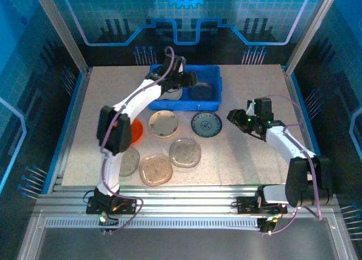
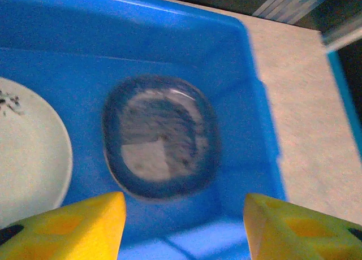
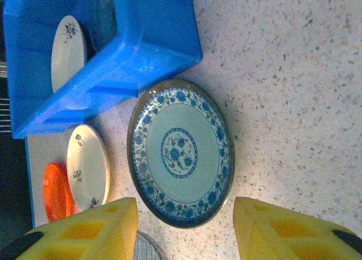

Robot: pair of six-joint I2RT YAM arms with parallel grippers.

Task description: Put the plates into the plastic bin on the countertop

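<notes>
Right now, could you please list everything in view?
plastic bin: 1, bright blue, far centre of countertop
countertop: 1, beige speckled, under everything
cream plates: 2, dark marks; one in bin, one before it
glass plates: 4, clear or brownish; one in bin, three nearest the arms
blue-patterned plate: 1, blue and white, before the bin
orange plate: 1, orange-red, partly behind left arm
left gripper: 1, yellow fingers, open over bin
right gripper: 1, yellow fingers, open beside blue-patterned plate

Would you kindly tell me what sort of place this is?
Probably a robot lab cell or demo booth, not a kitchen: the countertop sits in a metal frame, blue panels printed with circuit and gear graphics wall it in, and two arms are bolted at the near edge.
</notes>
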